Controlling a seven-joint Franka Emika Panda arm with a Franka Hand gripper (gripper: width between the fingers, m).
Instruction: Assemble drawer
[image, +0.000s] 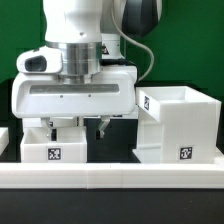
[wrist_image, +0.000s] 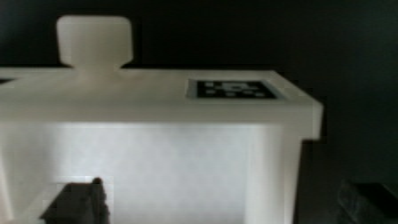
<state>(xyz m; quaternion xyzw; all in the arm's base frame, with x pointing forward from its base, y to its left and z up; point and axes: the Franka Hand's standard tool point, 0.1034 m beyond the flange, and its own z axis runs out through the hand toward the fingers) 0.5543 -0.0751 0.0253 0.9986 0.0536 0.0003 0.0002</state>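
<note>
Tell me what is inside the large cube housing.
The cube housing opens upward; the exterior view shows only its bare white inner walls near the rim. Its own front wall hides the floor, so anything lying low inside cannot be seen.

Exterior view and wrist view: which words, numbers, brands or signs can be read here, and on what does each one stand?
No words, brands or numbers are readable in either view.
On the small tray: tray tag, black-and-white square pattern, no letters.
On the housing: housing tag, pattern only.
Wrist view, on the white part: a blurred tag, pattern only.
</note>
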